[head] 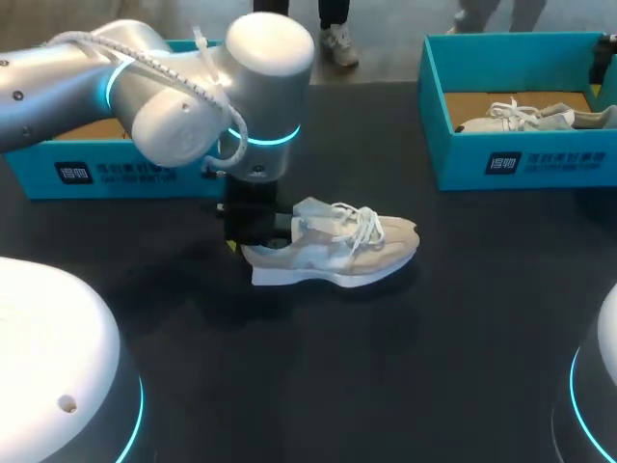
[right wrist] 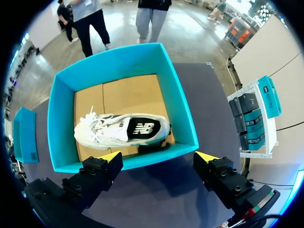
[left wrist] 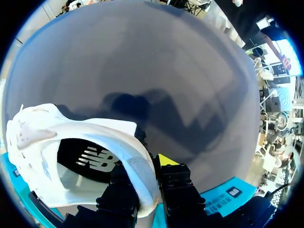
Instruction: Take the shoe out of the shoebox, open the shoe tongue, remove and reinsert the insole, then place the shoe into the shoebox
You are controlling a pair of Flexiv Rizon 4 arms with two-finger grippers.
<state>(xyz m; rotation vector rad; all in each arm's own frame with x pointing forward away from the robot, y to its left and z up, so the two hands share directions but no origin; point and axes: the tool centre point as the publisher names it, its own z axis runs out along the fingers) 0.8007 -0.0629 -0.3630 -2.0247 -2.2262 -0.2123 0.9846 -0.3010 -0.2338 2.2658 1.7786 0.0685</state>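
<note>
Firmly gripped the probably light, pliable shoe (head: 333, 249) by its stiffer heel collar with left end effector (left wrist: 147, 171); held right end effector (right wrist: 158, 156) wide, empty.

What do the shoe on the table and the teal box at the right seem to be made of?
The shoe: probably textile and suede-like panels, matte beige and white, woven laces, smooth white foam or rubber sole; exact fabric unclear. The teal box: likely cardboard, matte coloured walls and a bare brown floor with a seam.
</note>
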